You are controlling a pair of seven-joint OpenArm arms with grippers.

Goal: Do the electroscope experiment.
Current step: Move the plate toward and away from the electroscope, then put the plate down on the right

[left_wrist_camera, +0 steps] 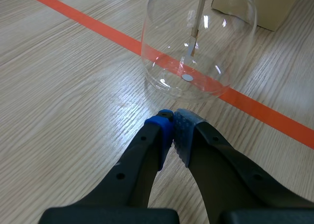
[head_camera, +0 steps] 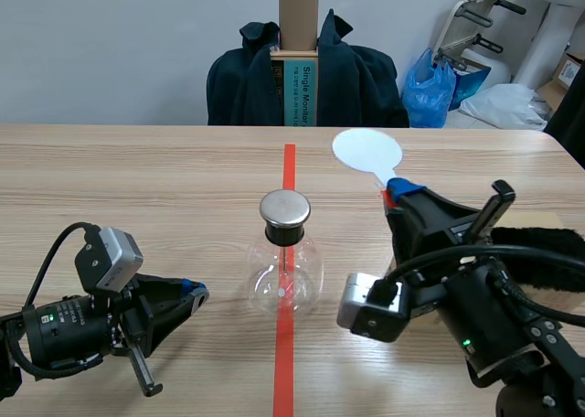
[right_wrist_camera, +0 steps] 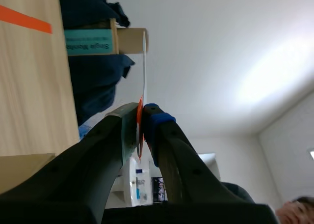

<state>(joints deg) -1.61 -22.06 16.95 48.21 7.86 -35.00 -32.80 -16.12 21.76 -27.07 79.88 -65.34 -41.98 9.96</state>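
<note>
- Black fingers of the left gripper (head_camera: pixel 194 295) lay pressed together low over the table (head_camera: pixel 137 188) in the scene view. They gripped nothing and sat near the electroscope flask (head_camera: pixel 285 275), on its left.
- That flask stood upright on the orange-red tape line (head_camera: pixel 289 165). It was round clear glass topped with a flat metal cap (head_camera: pixel 285 208).
- The right gripper (head_camera: pixel 395 190) was clamped on the red end of a paddle (head_camera: pixel 366 150). The paddle's white disc was raised beyond and to the right of the cap, apart from it.
- From the left wrist, the left gripper (left_wrist_camera: pixel 172 120) had its blue and grey pads meeting with nothing between them. The flask (left_wrist_camera: pixel 196 47) stood just ahead, not touched. This view showed clearly a thin rod (left_wrist_camera: pixel 195 22) hanging inside the glass.
- From the right wrist, the right gripper (right_wrist_camera: pixel 141 111) pinched the red handle between its pads. The paddle (right_wrist_camera: pixel 144 62) appeared edge-on as a thin white sliver rising from the fingers, whereas the scene view showed its full round face.
</note>
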